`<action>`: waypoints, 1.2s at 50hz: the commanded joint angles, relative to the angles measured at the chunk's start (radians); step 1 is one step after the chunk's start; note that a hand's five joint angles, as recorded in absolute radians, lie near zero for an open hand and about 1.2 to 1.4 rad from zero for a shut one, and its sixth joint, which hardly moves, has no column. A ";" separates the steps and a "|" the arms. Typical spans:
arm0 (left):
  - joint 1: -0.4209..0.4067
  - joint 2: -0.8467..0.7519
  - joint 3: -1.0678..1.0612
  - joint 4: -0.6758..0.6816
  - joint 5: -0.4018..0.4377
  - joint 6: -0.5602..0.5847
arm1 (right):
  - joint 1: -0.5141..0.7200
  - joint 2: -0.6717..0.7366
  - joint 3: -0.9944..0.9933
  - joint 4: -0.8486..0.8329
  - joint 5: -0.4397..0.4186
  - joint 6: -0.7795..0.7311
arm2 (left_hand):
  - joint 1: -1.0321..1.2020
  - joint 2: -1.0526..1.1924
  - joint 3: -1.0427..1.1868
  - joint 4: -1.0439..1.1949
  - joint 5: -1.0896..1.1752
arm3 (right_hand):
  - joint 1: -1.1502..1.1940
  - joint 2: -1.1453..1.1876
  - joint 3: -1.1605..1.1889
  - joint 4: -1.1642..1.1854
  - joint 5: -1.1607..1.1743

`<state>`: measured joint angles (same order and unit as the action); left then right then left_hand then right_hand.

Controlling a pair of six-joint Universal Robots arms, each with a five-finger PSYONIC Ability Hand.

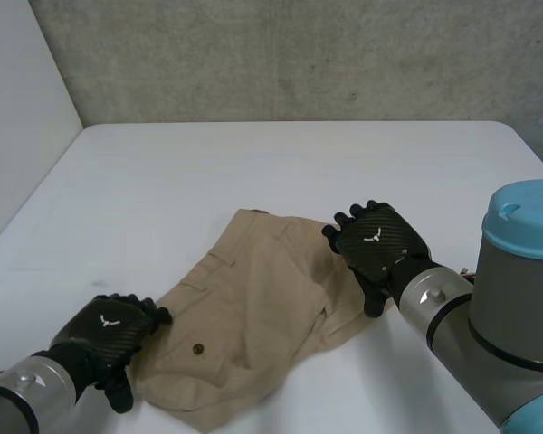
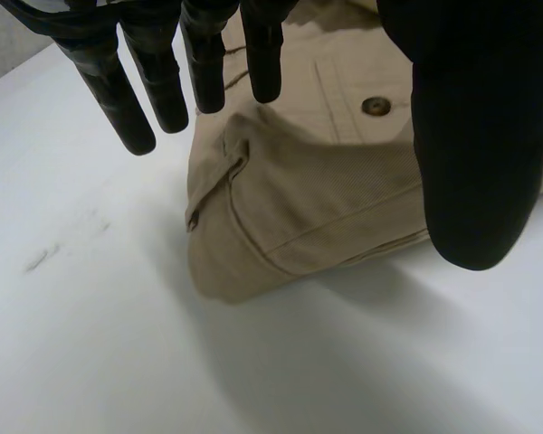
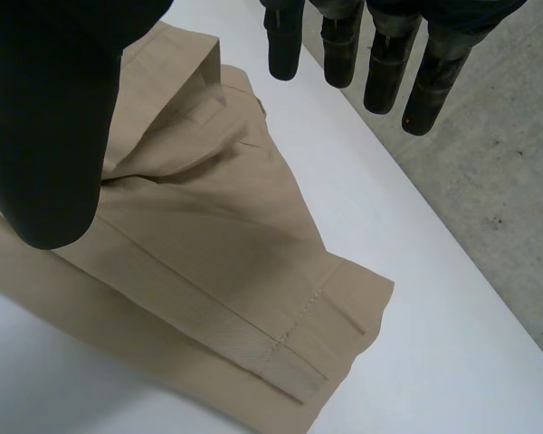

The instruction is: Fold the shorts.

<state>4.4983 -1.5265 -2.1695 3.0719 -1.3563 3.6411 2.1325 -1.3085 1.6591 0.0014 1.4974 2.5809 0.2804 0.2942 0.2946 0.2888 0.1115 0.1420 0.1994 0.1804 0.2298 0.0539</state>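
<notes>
As they flank the shorts (image 1: 253, 307), left hand (image 1: 109, 330) and right hand (image 1: 376, 242) hang open.

Soft, even light; shorts (image 2: 326, 199) cast faint shadow.

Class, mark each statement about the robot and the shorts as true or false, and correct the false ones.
1. Tan shorts lie on a white table. True.
2. The left hand clutches a fistful of cloth. False: its fingers are straight and hold nothing, at the shorts' edge.
3. A button shows on the shorts near the left hand. True.
4. The right hand is at the table's far edge, away from the shorts. False: it is at the shorts' other edge, fingers straight.
</notes>
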 commanded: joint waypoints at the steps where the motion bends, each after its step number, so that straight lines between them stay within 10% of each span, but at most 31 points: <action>1: 0.005 -0.067 -0.004 0.091 0.000 0.013 | 0.001 0.000 0.007 -0.001 0.000 -0.001 | 0.297 0.283 0.282 0.288 0.291 | 0.033 -0.025 -0.006 -0.055 -0.054; 8: 0.010 -0.110 0.002 0.171 -0.001 0.014 | 0.000 0.000 0.005 -0.001 0.001 -0.001 | 1.115 1.101 1.101 1.106 1.109 | 0.033 -0.025 -0.006 -0.055 -0.054; 25: 0.002 0.069 0.580 0.475 -0.124 0.002 | -0.034 -0.040 -0.021 0.000 0.038 0.001 | 1.116 1.102 1.102 1.107 1.110 | 0.033 -0.025 -0.006 -0.055 -0.054; 35: -0.404 -0.214 0.935 0.508 -0.127 -0.016 | -0.104 -0.055 -0.050 -0.004 0.079 0.013 | 1.116 1.102 1.102 1.107 1.110 | 0.033 -0.025 -0.006 -0.055 -0.054; 44: -0.556 -0.468 0.881 0.492 -0.103 -0.018 | -0.184 -0.063 -0.082 0.003 0.101 0.096 | 1.116 1.102 1.102 1.107 1.110 | 0.033 -0.025 -0.006 -0.055 -0.054; 53: -0.668 -0.615 0.634 0.479 -0.099 -0.019 | -0.247 -0.071 -0.087 0.006 0.073 0.093 | 0.178 0.164 0.163 0.169 0.172 | 0.033 -0.025 -0.006 -0.055 -0.054; 60: -0.697 -0.485 0.576 0.478 -0.112 -0.032 | -0.246 -0.066 -0.079 0.006 0.027 0.088 | 0.162 0.148 0.148 0.154 0.157 | 0.033 -0.025 -0.006 -0.055 -0.054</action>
<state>3.8174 -2.1328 -1.5448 3.5519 -1.4562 3.6191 1.8869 -1.3794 1.5728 0.0075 1.5623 2.6742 0.4305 0.4378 0.4420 0.4282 0.2452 0.1420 0.1994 0.1804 0.2298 0.0539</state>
